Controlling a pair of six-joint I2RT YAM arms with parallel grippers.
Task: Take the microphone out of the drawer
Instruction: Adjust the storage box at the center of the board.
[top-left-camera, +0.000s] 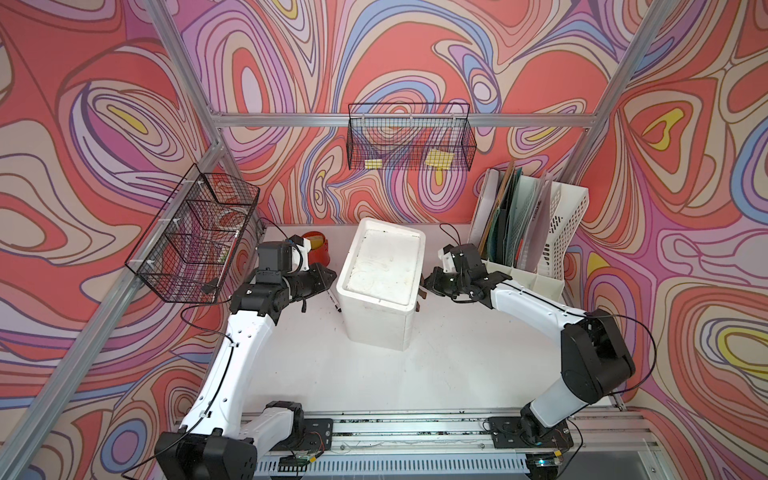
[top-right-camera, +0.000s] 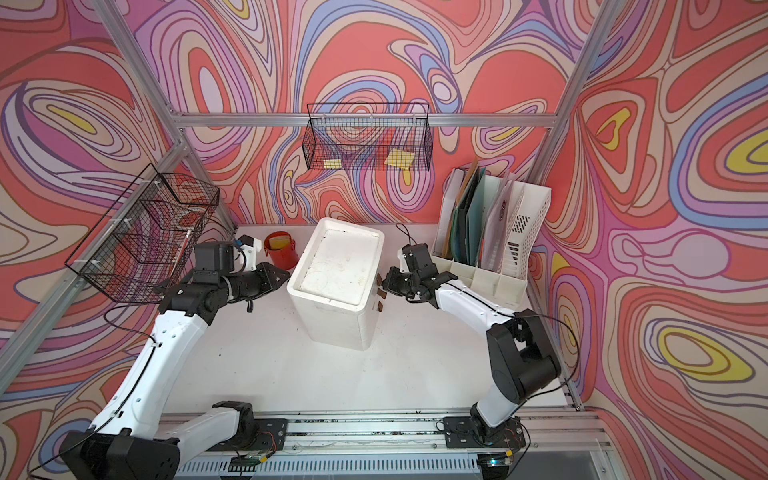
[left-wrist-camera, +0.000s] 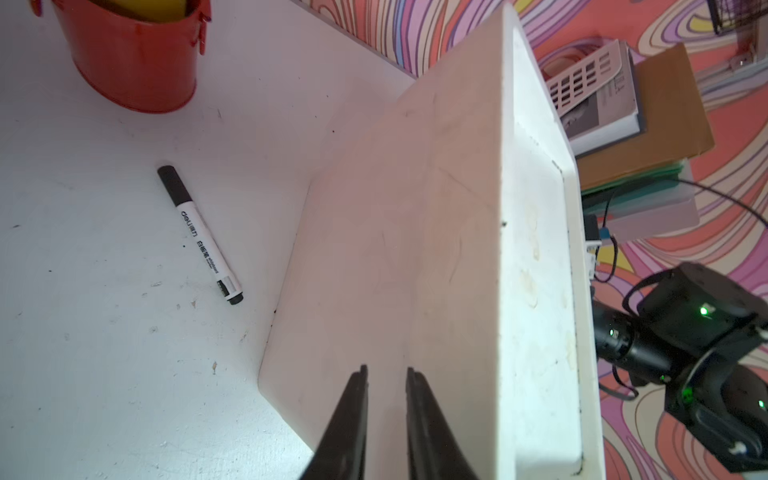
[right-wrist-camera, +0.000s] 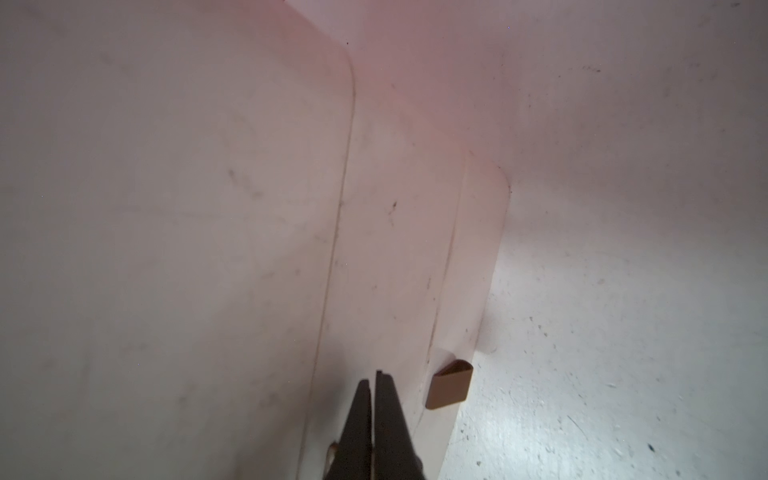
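Since the microphone is presumably hiding inside the shut white plastic drawer tower (top-left-camera: 380, 270) mid-frame, the barely parted, empty right gripper (right-wrist-camera: 372, 376) is risking skidding off its small brown handle (right-wrist-camera: 449, 384), the left gripper (left-wrist-camera: 386, 370) idling parted, empty.

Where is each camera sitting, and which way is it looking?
Both top views: high in front, looking down at the white drawer unit; left arm, right arm show.
Left wrist: on the left arm, facing the unit's side and a marker; left gripper shows.
Right wrist: on the right arm, facing drawer fronts; right gripper shows.
All share the drawer unit.
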